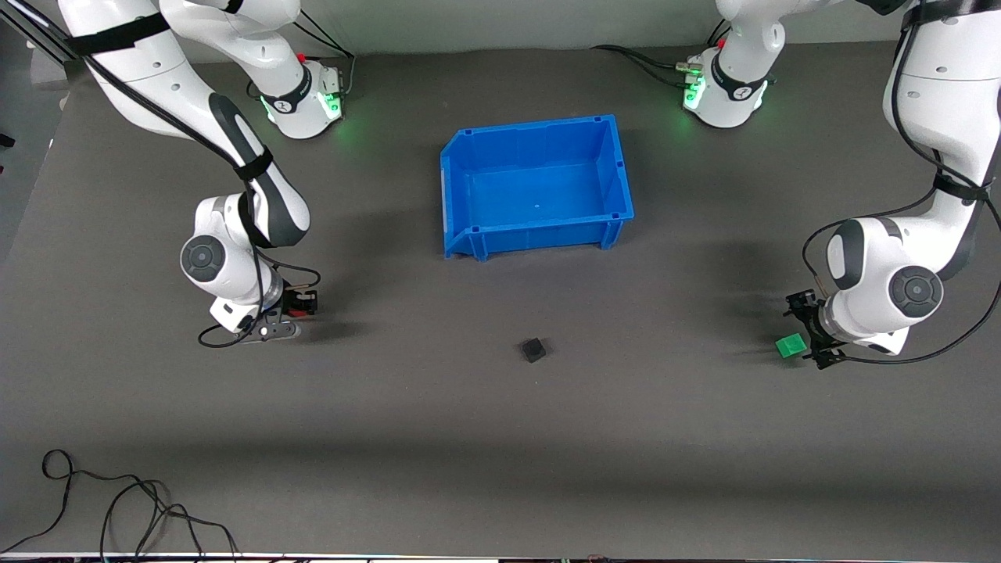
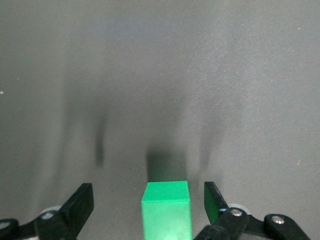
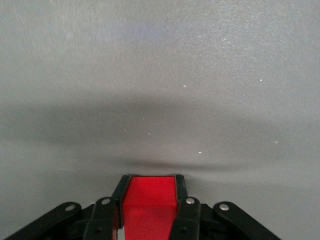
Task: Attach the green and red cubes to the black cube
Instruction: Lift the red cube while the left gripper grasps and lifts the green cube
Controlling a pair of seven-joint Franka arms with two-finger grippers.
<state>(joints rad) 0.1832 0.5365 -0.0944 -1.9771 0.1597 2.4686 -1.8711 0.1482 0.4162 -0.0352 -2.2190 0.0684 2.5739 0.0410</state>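
Observation:
The black cube point(image 1: 533, 349) sits alone on the grey mat, nearer the front camera than the blue bin. The green cube point(image 1: 791, 345) rests on the mat at the left arm's end. My left gripper point(image 1: 805, 336) is low around it, open, with a gap on each side of the cube point(image 2: 166, 210) between the fingers point(image 2: 215, 200). My right gripper point(image 1: 301, 303) is low at the right arm's end of the mat, shut on the red cube point(image 3: 150, 202), whose red shows between the fingers point(image 1: 299, 313).
An empty blue bin point(image 1: 618, 176) stands mid-table, farther from the front camera than the black cube. Loose black cables point(image 1: 117, 508) lie at the mat's near edge toward the right arm's end.

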